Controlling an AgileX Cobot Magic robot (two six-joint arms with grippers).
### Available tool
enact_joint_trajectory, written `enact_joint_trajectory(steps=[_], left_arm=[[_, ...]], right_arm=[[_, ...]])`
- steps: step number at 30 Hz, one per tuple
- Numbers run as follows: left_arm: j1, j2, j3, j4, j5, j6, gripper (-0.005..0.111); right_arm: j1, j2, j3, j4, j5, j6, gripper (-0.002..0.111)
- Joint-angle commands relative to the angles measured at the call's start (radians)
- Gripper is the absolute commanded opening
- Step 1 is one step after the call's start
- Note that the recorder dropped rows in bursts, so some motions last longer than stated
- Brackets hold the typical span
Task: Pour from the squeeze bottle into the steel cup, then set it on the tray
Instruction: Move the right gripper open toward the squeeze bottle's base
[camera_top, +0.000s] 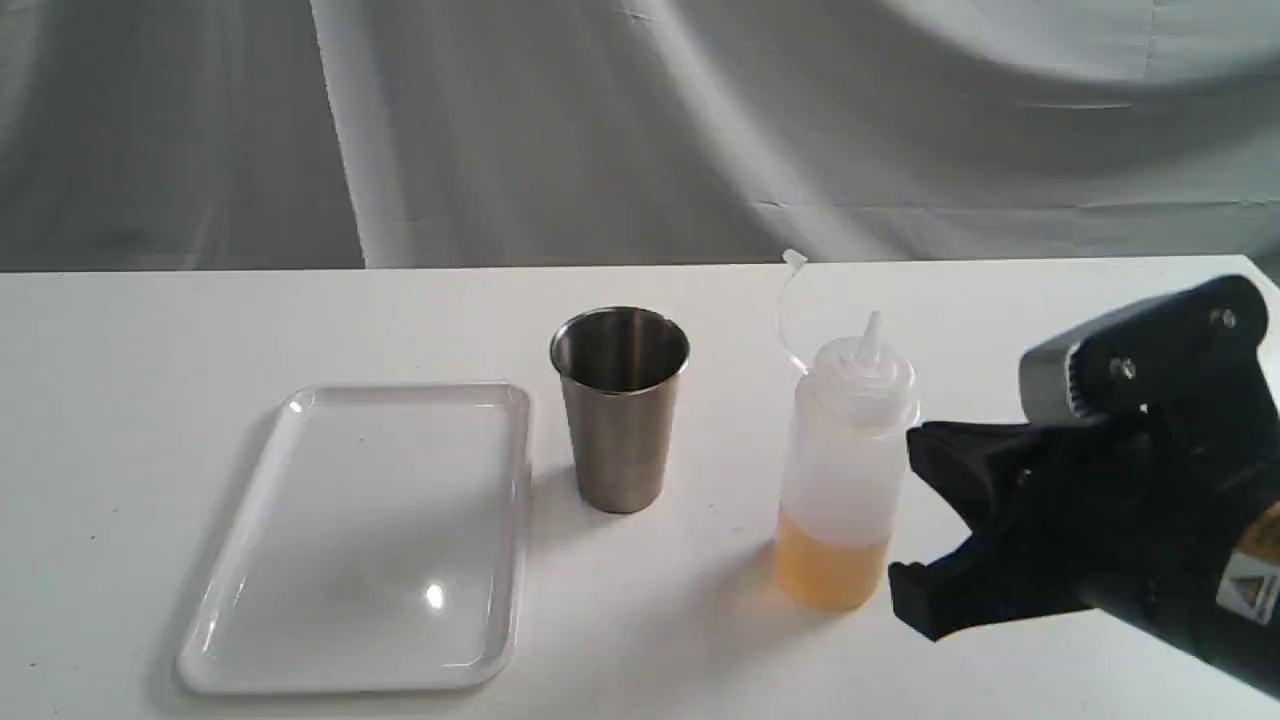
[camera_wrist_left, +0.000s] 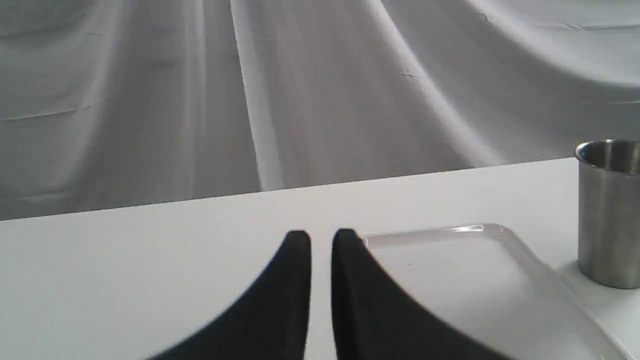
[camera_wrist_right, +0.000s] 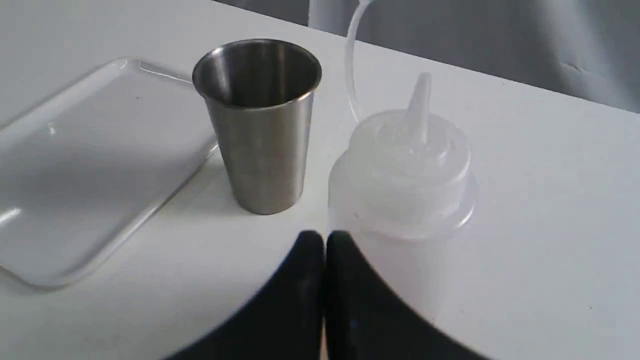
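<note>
The squeeze bottle (camera_top: 845, 460) stands upright on the white table, right of centre, with amber liquid in its lower part and its cap strap curving up behind. The steel cup (camera_top: 620, 410) stands upright to its left, apart from it, nothing visible inside. Further left, close beside the cup, lies the tray (camera_top: 360, 530) with nothing on it. My right gripper (camera_top: 930, 455) hovers just right of the bottle; in the right wrist view its fingers (camera_wrist_right: 325, 240) are shut together in front of the bottle (camera_wrist_right: 400, 170), holding nothing. My left gripper (camera_wrist_left: 321, 237) is shut high above the table, short of the tray.
A grey cloth backdrop (camera_top: 640, 120) hangs behind the table's far edge. The left wrist view shows the cup (camera_wrist_left: 607, 215) to the right of the tray. Bare white tabletop (camera_top: 130, 400) lies left of the tray.
</note>
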Motion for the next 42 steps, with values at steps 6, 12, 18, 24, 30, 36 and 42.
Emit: enact_joint_trajectory(steps=[6,12,18,24,30,36,42], left_arm=[[-0.005,-0.005,0.004,0.003,-0.002,-0.005,0.008],[-0.005,-0.005,0.004,0.003,-0.002,-0.005,0.008],[-0.005,-0.005,0.004,0.003,-0.002,-0.002,0.008],[-0.005,-0.005,0.004,0.003,-0.002,-0.002,0.008],[-0.005,-0.005,0.004,0.003,-0.002,-0.005,0.008],[-0.005,-0.005,0.004,0.003,-0.002,-0.005,0.008],[-0.005,-0.005,0.004,0.003,-0.002,-0.003,0.008]], right_arm=[[0.002,0.109,0.073,0.031,-0.131,0.002,0.0],[0.002,0.249,0.073,0.031,-0.274,0.005,0.0],[0.002,0.369,0.073,0.031,-0.354,0.005,0.0],[0.002,0.461,0.073,0.04,-0.442,0.005,0.0],[0.002,0.493,0.073,0.048,-0.475,0.005,0.0],[0.002,0.493,0.073,0.057,-0.475,0.005,0.0],[0.002,0.493,0.073,0.064,-0.473,0.005,0.009]])
